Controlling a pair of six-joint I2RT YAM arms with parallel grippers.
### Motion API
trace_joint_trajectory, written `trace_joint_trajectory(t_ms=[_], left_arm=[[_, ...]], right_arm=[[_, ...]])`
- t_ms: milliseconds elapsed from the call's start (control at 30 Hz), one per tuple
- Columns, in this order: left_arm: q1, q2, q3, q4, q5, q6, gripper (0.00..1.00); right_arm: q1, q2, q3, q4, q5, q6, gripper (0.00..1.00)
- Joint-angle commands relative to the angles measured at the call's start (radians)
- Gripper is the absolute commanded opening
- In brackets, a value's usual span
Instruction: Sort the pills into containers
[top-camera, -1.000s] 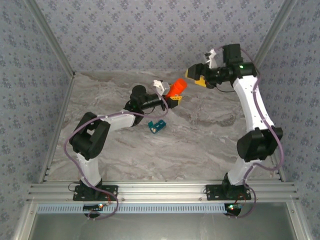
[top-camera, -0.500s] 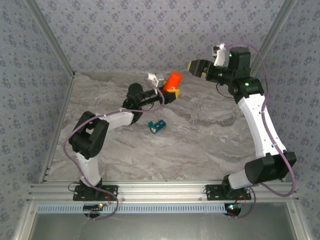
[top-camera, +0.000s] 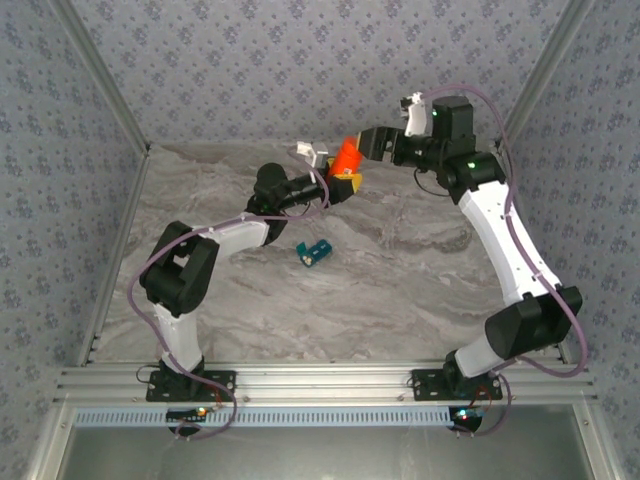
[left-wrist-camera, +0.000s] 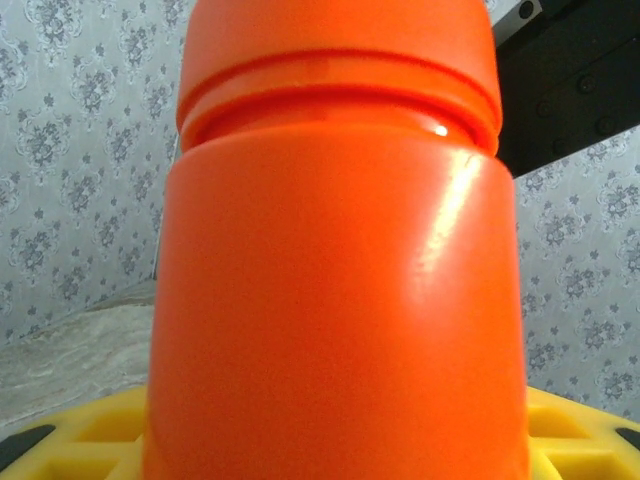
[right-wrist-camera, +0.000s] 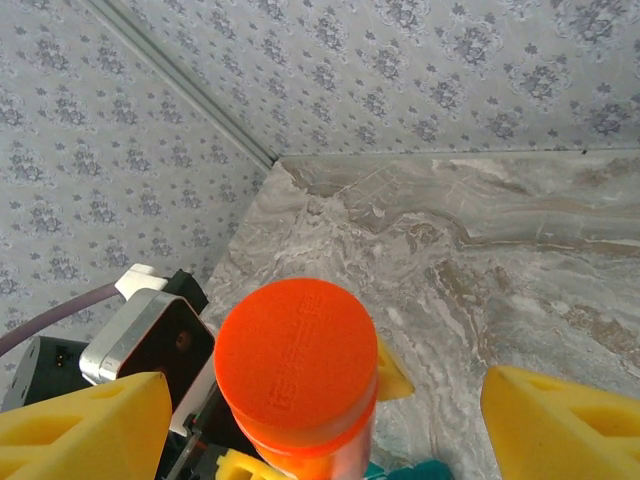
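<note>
Starting at the left, the left arm (top-camera: 180, 275) is seen bent at its elbow and stretched out over the marbled tabletop (top-camera: 400, 290) toward the far wall. The teal pill box (top-camera: 313, 252) is found lying on the tabletop near that arm's forearm, on the side toward the bases. It is touched by neither pincer, and its compartments are too small to be made out.

Further right, the left pincer (top-camera: 340, 180) is clenched on an orange bottle (top-camera: 348, 158), which is held above the tabletop close to the back wall. In the left wrist view the bottle (left-wrist-camera: 335, 300) is shown seated between the yellow pads (left-wrist-camera: 80, 440), with its ribbed neck and cap above them.

Just beside the bottle, on its right, the right pincer (top-camera: 368, 143) is held released. In the right wrist view its yellow fingers (right-wrist-camera: 85, 425) are spread wide to either side of the round orange cap (right-wrist-camera: 296, 360), and a clear gap is left on both sides. Behind it, the right arm (top-camera: 500, 240) is extended from its base up toward the back corner.
</note>
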Motion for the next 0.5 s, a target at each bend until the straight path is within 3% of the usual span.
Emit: trace_joint_trajectory(t_ms=[0, 467], left_arm=[[-0.012, -0.009, 0.035, 0.032, 0.032, -0.003, 0.00], [-0.018, -0.022, 0.035, 0.016, 0.046, 0.010, 0.00]], right_arm=[[0.014, 0.026, 0.052, 0.012, -0.031, -0.021, 0.83], [0.032, 0.070, 0.075, -0.021, -0.050, -0.023, 0.80]])
